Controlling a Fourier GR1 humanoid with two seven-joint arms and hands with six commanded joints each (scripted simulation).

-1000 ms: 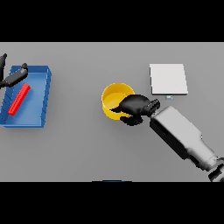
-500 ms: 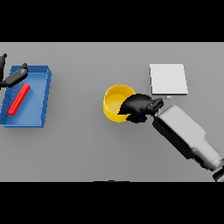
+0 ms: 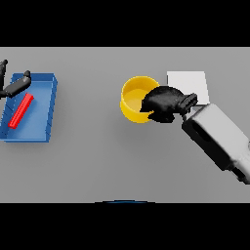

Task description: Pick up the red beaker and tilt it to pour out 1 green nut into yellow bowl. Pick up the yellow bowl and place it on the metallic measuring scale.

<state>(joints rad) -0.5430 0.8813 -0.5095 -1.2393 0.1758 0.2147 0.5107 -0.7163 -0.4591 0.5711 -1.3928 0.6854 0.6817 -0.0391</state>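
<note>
- Yellow bowl [image 3: 135, 96]: held above mid-table, a little right of centre, its mouth facing up toward the head view. Inside looks plain yellow; no nut can be made out in it.
- Right hand [image 3: 163, 102]: at the bowl's right rim, fingers curled over the edge and covering that part of the rim, so the hand is closed around the bowl's right side. The bowl is raised off the table; a soft shadow lies under and to the left of it.
- Right arm [image 3: 219, 138]: white and grey, enters from the lower right and runs up-left to the hand.
- Metallic measuring scale [image 3: 189, 83]: pale square plate just right of the bowl and above the hand; the hand's wrist overlaps its lower left corner. Bowl and scale are near each other, the bowl not on the plate.
- Grey table [image 3: 97, 166]: bears the tray and the scale.
- Blue tray [image 3: 36, 127]: far left of the table, well apart from the bowl.
- Red beaker [image 3: 22, 110]: seen as a long red shape lying slantwise inside the blue tray.
- Left hand [image 3: 14, 86]: at the left edge, over the tray's upper left corner, fingers relaxed and holding nothing; apart from the red beaker.
</note>
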